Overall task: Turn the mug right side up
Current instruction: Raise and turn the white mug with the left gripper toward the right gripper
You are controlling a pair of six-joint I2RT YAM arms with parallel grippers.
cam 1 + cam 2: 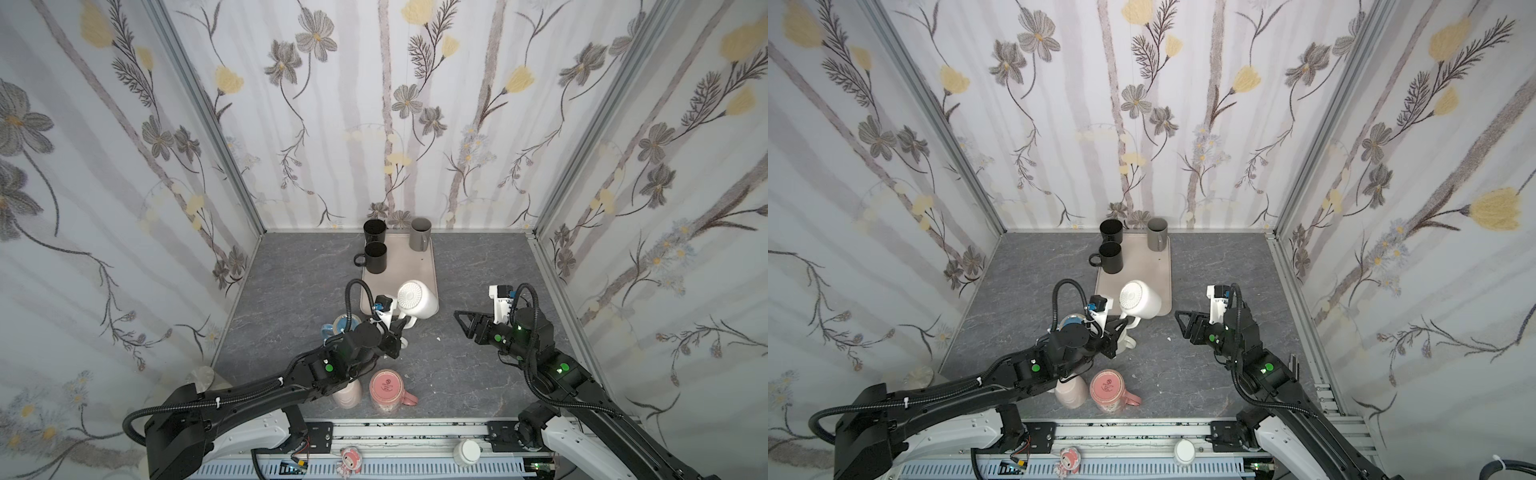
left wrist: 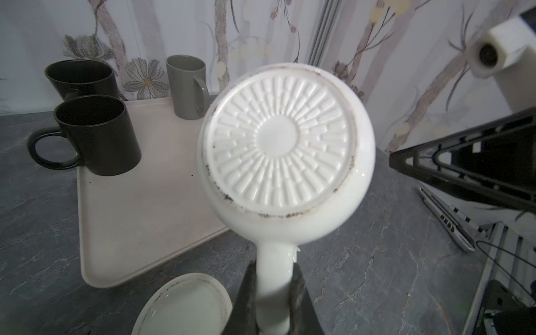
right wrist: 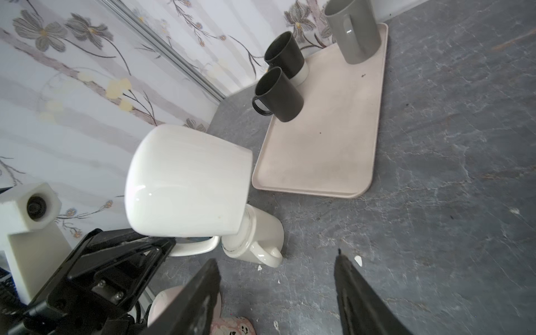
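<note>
Flowered walls stand around a grey table. The tray carries three upright mugs: two black mugs and one grey mug. Four more are on the table: blue mug, pink mug, pale mug and cream mug. The left gripper clamps the handle of the white mug, which hangs on its side above the near tray edge. The right gripper is spread wide and empty beside it, its arm low.
</note>
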